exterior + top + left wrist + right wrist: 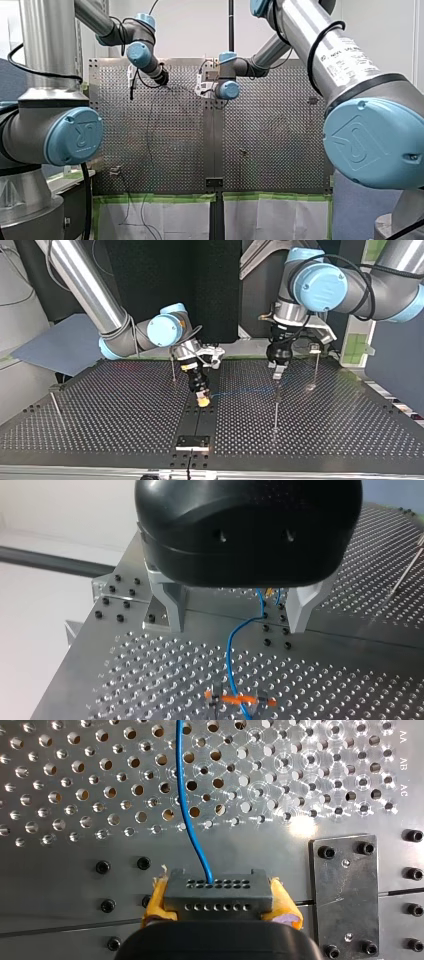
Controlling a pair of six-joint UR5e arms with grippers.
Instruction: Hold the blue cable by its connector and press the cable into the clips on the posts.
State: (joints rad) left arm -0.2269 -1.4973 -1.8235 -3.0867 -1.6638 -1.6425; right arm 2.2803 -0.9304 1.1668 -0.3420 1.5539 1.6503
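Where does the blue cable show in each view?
Front view: too thin to make out.
Top view: blue cable runs from my right gripper toward the post under my left gripper.
Left wrist view: between the fingers, down to an orange clip.
Right wrist view: ahead of the gripper, leaving the connector.
Shared landmark: table's middle seam.

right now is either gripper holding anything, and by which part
My right gripper holds the blue cable by its grey connector, between its yellow pads. My left gripper is open, holding nothing.
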